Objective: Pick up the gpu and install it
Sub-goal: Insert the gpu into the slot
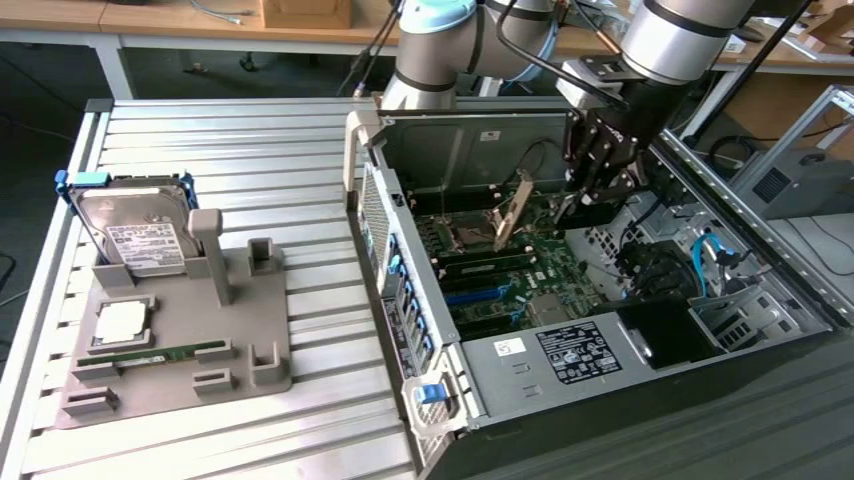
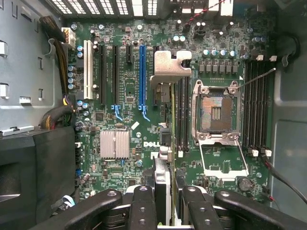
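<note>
thin flat gpu card [image 2: 168, 67] with silver metal bracket being held edge-on over green motherboard [image 2: 120, 115], being clamped between half-closed black fingers [image 2: 143, 206] of the gripper [image 2: 164, 206]

Even, bright room light – soft shadows inside case [image 1: 467, 150] – mild glint on gpu [image 2: 163, 182] bracket.

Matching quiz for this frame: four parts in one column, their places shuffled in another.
1. thin flat gpu card with silver bracket
2. thick silver hard drive with white label
3. narrow green RAM stick
4. long blue slot

A. lying flat on the grey holder
B. on the green motherboard, empty
C. between the black gripper fingers
D. leaning upright in the grey holder

Pairs: 1-C, 2-D, 3-A, 4-B
</note>
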`<act>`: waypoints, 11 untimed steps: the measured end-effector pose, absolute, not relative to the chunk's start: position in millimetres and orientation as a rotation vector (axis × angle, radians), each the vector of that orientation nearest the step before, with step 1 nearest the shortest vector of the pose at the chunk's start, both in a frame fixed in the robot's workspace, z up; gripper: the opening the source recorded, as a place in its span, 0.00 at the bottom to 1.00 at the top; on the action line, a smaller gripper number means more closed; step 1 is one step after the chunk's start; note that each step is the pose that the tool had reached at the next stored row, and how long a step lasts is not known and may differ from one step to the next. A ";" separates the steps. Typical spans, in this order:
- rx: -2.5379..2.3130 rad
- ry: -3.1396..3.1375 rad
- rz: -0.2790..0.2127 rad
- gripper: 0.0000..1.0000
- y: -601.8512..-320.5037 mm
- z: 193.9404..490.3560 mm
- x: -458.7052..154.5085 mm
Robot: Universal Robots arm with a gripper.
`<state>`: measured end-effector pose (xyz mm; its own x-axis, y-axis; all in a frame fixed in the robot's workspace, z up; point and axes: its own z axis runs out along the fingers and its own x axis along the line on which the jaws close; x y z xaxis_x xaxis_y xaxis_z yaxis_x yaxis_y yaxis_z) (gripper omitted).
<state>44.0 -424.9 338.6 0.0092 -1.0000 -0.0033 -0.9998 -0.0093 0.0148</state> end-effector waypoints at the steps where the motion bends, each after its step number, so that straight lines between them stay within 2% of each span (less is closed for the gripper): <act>1: 2.226 -2.205 -0.020 0.27 -424.9 338.2 43.9; 11: 2.224 -2.204 -0.017 0.27 -425.8 333.2 43.9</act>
<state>43.9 -425.8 333.2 0.0093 -1.0000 -0.0004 -0.9998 -0.0093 0.0149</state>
